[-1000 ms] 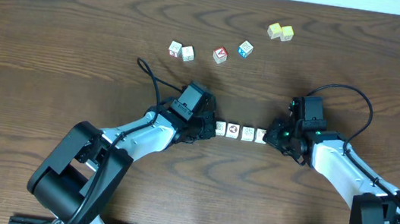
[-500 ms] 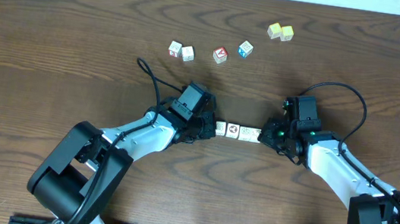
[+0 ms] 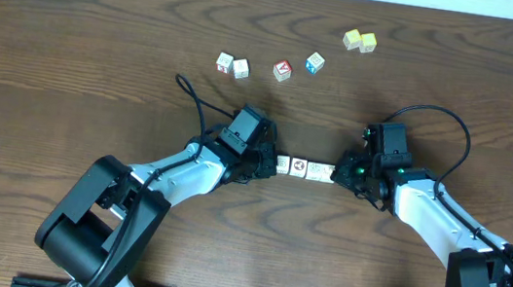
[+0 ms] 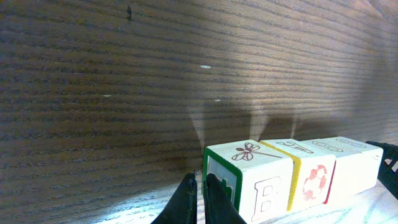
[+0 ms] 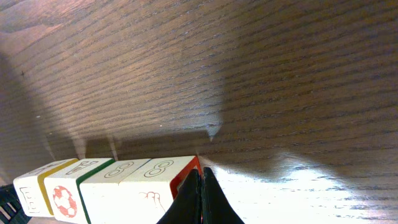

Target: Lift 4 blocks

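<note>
Overhead: blocks lined up between two closed grippers

Four blocks lie in one straight row, side by side and touching, near the middle of the table. The left gripper meets the row's left end. The right gripper meets its right end and covers part of the last block. Both arms reach in from the near edge, angled toward each other.

From the left wrist, the jaws are together with nothing between them. Their tips are against the end face of the green-edged block, which bears a dragonfly on top and a letter B on its side. Next along is a yellow-edged block with a red mark, then paler faces running off to the right.

From the right wrist, the jaws are likewise pressed together and empty, with their tips against the end of the red-edged block. All four blocks show here in line.

Whether the row rests on the wood or is clear of it, I cannot tell.

Farther back on the table, well apart from the row, sit two white cubes just beside each other, a red-faced cube, a blue-faced cube and two yellow cubes that touch
</note>
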Available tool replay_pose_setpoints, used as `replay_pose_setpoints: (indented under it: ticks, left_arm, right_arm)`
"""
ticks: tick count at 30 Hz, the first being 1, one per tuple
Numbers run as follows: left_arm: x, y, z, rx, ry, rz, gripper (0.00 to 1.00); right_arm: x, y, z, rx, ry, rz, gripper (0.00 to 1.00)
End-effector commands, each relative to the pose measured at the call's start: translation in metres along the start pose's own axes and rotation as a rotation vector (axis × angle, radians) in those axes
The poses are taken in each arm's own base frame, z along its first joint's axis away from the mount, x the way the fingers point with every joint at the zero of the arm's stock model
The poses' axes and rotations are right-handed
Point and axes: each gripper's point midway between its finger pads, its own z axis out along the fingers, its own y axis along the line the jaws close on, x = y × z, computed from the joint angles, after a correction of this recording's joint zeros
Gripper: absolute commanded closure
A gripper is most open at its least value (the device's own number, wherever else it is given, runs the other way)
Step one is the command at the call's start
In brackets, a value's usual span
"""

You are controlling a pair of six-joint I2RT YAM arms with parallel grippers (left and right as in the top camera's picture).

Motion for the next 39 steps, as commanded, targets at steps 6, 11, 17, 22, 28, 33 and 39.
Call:
replay_pose_setpoints:
  ticks: [6,11,17,22,28,33,39]
  left_arm:
    - [0.0060,0.0055,0.0049,-0.013,0.022,0.004,0.92]
    - [0.0060,0.0055,0.0049,-0.013,0.022,0.004,0.92]
    - [0.0060,0.0055,0.0049,-0.013,0.022,0.004,0.93]
    - [0.0060,0.0055,0.0049,-0.013,0.022,0.004,0.93]
    - [0.0060,0.0055,0.0049,-0.013,0.022,0.004,0.93]
    - [0.0060,0.0055,0.0049,-0.013,0.022,0.004,0.92]
    - [0.0059,0.0056,0.0049,-0.013,0.021,0.004,0.93]
  right_arm:
    - [0.0021,0.0043,0.0014,-0.009,0.003,-0.016,0.99]
    - [0.0019,0.0047,0.0014,-0.010,0.002,-0.014,0.99]
    - [0.0028,0.0041,0.0014,-0.007,0.005,0.003,0.99]
    - [0.0034,0.0036,0.0014,-0.005,0.008,0.014,0.99]
    - [0.0057,0.0020,0.0014,0.002,0.017,0.043,0.99]
    - [0.0067,0.0013,0.0015,0.004,0.021,0.052,0.99]
    - [0.0099,0.0045,0.0022,0.003,0.027,0.046,0.99]
